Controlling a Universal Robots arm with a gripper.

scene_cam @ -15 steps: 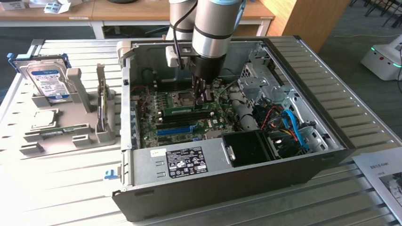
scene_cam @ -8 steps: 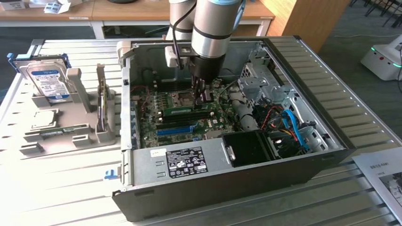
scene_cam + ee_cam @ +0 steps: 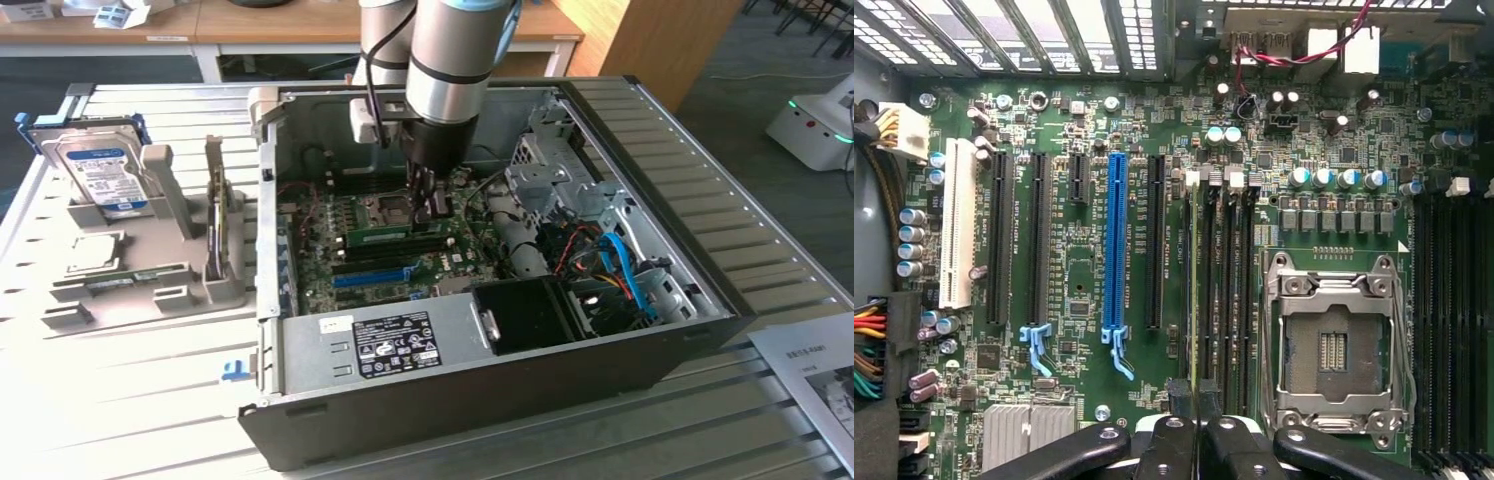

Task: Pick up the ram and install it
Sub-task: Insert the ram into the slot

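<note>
My gripper (image 3: pixel 430 212) reaches down inside the open computer case (image 3: pixel 467 350), over the motherboard's black memory slots. In the wrist view its dark fingertips (image 3: pixel 1176 398) stand pressed together, and the gripper (image 3: pixel 1194 396) is shut on the ram (image 3: pixel 1194 280). The ram is seen edge-on there as a thin pale green line running along one memory slot, beside the CPU socket (image 3: pixel 1334 345). In the exterior view the ram (image 3: pixel 394 233) is a green strip lying along the slots below the fingers. Whether it is seated in the slot I cannot tell.
The long blue slot (image 3: pixel 1117 240) lies a few slots away. Cables and a drive cage (image 3: pixel 614 270) crowd the case's right side in the exterior view. Left of the case, a grey holder (image 3: pixel 174 290) carries a hard drive (image 3: pixel 104 172) and another green stick (image 3: pixel 134 275).
</note>
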